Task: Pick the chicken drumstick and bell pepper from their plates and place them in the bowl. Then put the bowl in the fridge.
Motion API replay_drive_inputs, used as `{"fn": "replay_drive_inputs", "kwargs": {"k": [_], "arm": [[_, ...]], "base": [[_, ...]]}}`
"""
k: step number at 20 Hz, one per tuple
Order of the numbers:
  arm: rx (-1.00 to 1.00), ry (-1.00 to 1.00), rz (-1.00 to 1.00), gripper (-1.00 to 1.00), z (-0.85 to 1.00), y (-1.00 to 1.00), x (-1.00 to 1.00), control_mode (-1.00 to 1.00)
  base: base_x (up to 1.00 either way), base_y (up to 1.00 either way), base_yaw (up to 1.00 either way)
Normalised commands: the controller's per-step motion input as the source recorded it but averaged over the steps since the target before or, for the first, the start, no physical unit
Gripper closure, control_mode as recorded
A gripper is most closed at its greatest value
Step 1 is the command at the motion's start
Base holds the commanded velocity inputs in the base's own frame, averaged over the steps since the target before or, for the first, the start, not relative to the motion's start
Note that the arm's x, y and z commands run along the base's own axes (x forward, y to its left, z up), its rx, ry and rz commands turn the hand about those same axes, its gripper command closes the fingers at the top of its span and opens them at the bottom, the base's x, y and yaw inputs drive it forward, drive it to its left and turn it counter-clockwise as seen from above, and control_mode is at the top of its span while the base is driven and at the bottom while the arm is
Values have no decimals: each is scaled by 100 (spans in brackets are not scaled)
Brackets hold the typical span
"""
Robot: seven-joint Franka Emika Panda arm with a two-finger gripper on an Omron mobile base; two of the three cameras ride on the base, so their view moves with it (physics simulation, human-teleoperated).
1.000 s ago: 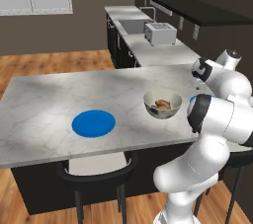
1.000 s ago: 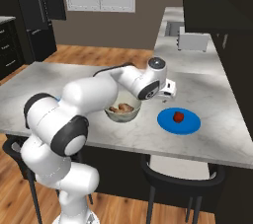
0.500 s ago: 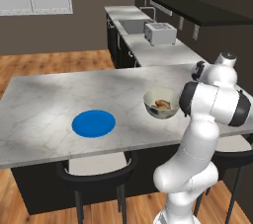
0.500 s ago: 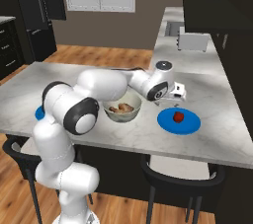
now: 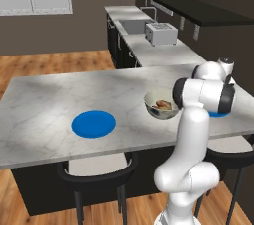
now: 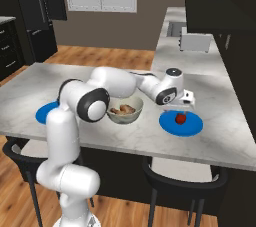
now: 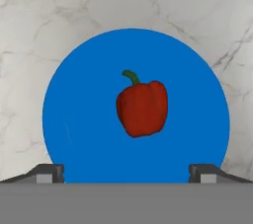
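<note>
Grey-veined white marble island counter [image 6: 220,121] here, with a small glossy red bell pepper [image 7: 142,108], curled green stem, lying mid-way on a flat round bright blue plate [image 7: 84,134]. The two-finger gripper [image 7: 126,172] hangs right above that plate, jaws spread wide and holding nothing.

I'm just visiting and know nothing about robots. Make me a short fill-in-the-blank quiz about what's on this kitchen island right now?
1. The bell pepper lies on a plate coloured ____.
2. The chicken drumstick already lies inside the ____.
3. The pincer hovers over the pepper with its jaws ____.
4. The other blue plate, farther along the island, carries ____.

Missing words: blue; bowl; open; nothing
</note>
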Motion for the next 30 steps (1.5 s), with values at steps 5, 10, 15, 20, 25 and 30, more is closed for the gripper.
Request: {"fn": "replay_drive_inputs", "kwargs": {"k": [5,10,15,20,25,30], "arm": [[0,6,0,-100,-18,-32,31,-100],[0,15,0,-100,-8,-17,20,-100],[0,21,0,-100,-13,-10,6,-100],[1,8,0,-100,-4,4,0,-100],[2,0,0,-100,-3,8,0,-100],[2,0,0,-100,-15,6,-3,-100]], "base": [[0,0,0],[0,0,0],[0,0,0],[0,0,0],[0,0,0],[0,0,0]]}}
